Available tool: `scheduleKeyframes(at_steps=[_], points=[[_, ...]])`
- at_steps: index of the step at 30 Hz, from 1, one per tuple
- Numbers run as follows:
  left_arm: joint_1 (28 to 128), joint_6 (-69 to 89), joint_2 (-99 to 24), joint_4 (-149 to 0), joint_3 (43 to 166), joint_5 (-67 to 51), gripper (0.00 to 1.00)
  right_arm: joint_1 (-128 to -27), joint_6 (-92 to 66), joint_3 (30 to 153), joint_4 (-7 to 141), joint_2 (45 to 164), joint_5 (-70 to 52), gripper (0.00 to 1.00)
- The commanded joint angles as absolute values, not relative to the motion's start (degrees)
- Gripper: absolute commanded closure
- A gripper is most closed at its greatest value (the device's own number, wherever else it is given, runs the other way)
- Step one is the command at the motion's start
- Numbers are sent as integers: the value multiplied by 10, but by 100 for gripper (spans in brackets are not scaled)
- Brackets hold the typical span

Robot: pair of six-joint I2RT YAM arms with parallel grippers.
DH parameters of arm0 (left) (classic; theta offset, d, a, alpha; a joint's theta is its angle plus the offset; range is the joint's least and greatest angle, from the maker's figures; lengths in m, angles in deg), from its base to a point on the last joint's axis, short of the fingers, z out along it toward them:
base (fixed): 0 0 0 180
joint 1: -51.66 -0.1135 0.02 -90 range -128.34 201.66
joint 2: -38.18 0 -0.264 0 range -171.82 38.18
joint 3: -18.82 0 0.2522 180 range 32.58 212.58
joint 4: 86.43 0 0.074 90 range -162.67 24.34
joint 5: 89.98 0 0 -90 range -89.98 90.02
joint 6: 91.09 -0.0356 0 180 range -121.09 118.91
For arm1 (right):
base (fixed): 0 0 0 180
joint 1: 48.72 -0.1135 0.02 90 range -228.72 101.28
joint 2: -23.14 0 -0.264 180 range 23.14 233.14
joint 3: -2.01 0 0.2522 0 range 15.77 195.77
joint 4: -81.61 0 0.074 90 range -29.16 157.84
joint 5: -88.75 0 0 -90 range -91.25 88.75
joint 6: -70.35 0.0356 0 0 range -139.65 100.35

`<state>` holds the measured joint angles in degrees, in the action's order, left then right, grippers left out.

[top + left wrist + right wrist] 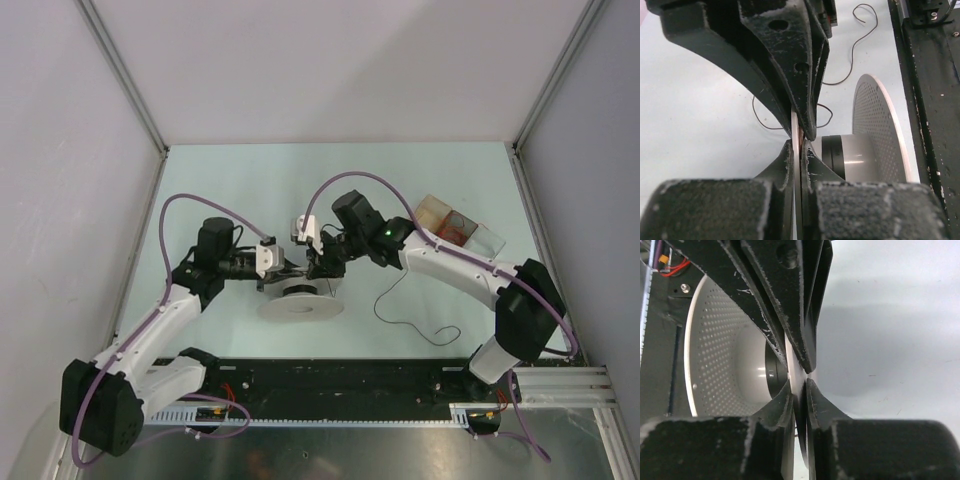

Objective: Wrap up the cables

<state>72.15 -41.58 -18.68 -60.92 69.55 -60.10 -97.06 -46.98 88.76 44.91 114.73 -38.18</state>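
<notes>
gripping: left gripper (800,140), right gripper (802,375) closed on white perforated spool (300,305) flange
undone: thin wire (378,310) lies loose to the right, seemingly unwrapped

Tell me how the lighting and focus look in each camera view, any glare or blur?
Top external: even light, sharp, soft shadows under the arms, thin wire readable. Left wrist: near fingers blurred, glare streak on the hub of the white spool. Right wrist: near fingers blurred too, broad soft shadow on the table.
</notes>
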Motion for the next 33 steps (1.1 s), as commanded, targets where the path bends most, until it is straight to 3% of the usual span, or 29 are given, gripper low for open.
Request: scheduleKeyframes(at_steps=[1,8,12,17,22,28,33], points=[[716,-451,-191,-602,702,-594,100,-968,-472,896,460,1171,-363,95],[714,-439,-198,-603,700,-583,71,-966,-471,896,480,1166,-357,100],[716,-432,-213,-603,706,-585,63,-967,-472,895,483,1164,-355,100],[718,-423,-228,-606,717,-590,64,-973,-474,895,488,1163,-353,100],[720,-403,-230,-613,724,-590,71,-977,-468,895,489,1164,-346,100],[720,-370,-219,-621,725,-593,68,-980,-463,895,491,1163,-334,100],[720,-334,-219,-644,727,-562,87,-982,-468,896,495,1164,-329,100]])
